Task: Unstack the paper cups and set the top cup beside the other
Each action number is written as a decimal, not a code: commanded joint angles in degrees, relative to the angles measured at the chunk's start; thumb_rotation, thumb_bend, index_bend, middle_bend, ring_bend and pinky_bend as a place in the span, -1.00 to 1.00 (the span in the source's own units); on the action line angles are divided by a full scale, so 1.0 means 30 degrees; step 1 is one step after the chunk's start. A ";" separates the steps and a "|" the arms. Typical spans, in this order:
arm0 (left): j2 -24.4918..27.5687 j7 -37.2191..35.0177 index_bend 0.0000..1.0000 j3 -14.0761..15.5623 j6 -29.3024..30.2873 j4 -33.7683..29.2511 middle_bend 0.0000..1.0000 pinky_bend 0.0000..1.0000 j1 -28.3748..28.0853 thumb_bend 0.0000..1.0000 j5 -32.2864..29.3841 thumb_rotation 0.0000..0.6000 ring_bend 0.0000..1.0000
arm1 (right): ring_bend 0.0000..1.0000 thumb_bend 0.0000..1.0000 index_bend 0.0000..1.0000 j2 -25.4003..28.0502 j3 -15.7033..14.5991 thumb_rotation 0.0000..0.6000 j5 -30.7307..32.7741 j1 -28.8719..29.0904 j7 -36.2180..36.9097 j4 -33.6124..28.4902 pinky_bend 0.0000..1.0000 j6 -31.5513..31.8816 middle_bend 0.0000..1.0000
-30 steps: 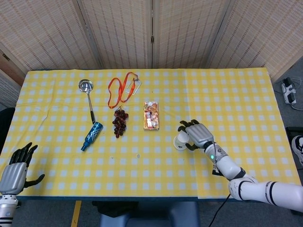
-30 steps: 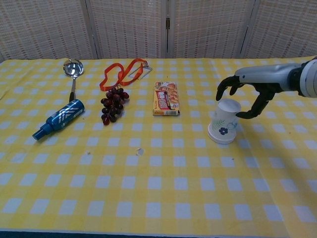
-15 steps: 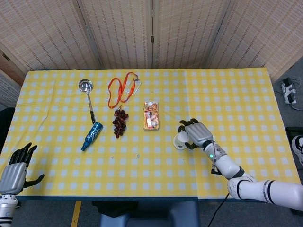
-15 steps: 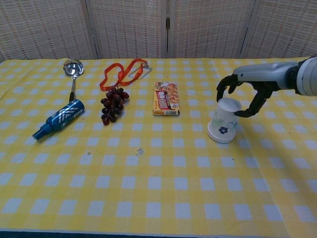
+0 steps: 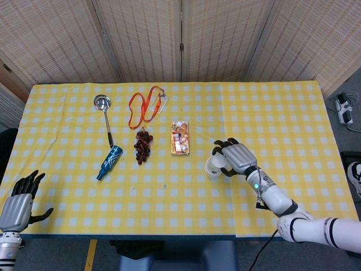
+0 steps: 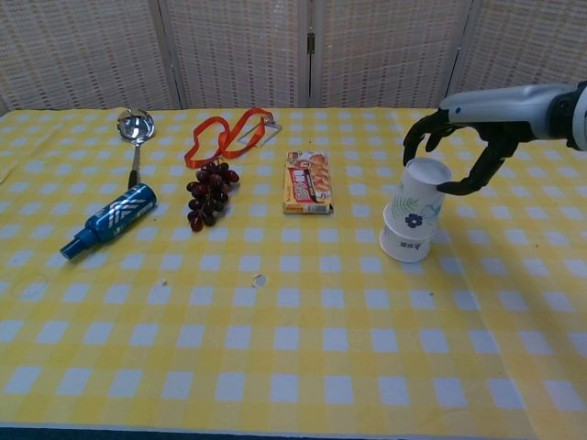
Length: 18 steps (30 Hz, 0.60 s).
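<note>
Two white paper cups with a blue flower print stand upside down right of the table's middle. The top cup (image 6: 420, 194) is raised and tilted, still overlapping the lower cup (image 6: 404, 246), which rests on the yellow checked cloth. My right hand (image 6: 463, 151) grips the top cup around its upturned base, fingers curled on both sides. From the head view the cups (image 5: 215, 165) show just left of the right hand (image 5: 237, 158). My left hand (image 5: 20, 202) rests at the front left table corner, fingers spread, holding nothing.
A snack packet (image 6: 309, 194) lies left of the cups. Further left are a bunch of grapes (image 6: 209, 194), an orange lanyard (image 6: 229, 136), a blue bottle (image 6: 110, 220) and a metal ladle (image 6: 136, 128). Wicker screens stand behind the table.
My right hand has closed on the top cup and lifted it partly off the lower cup, which stays on the cloth. The left hand has not moved.
</note>
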 commanded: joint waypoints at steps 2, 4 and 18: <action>0.0046 0.0019 -0.88 0.0007 0.0004 -0.0064 -1.00 -1.00 0.0007 -0.48 0.0003 1.00 -1.00 | -0.64 -0.15 -0.29 0.0852 0.0234 1.00 -0.0665 -0.0362 0.0500 -0.0918 -0.84 0.0524 -0.70; 0.0074 0.0017 -0.88 0.0005 0.0034 -0.0104 -1.00 -1.00 0.0017 -0.48 0.0016 1.00 -1.00 | -0.64 -0.15 -0.29 0.1263 0.0332 1.00 -0.0987 -0.0571 0.0802 -0.1341 -0.84 0.0747 -0.70; 0.0043 0.0009 -0.88 0.0018 0.0004 -0.0141 -1.00 -1.00 -0.0031 -0.48 0.0101 1.00 -1.00 | -0.64 -0.15 -0.29 0.4285 0.0591 1.00 -0.3218 -0.3190 0.4236 -0.2349 -0.84 0.2376 -0.69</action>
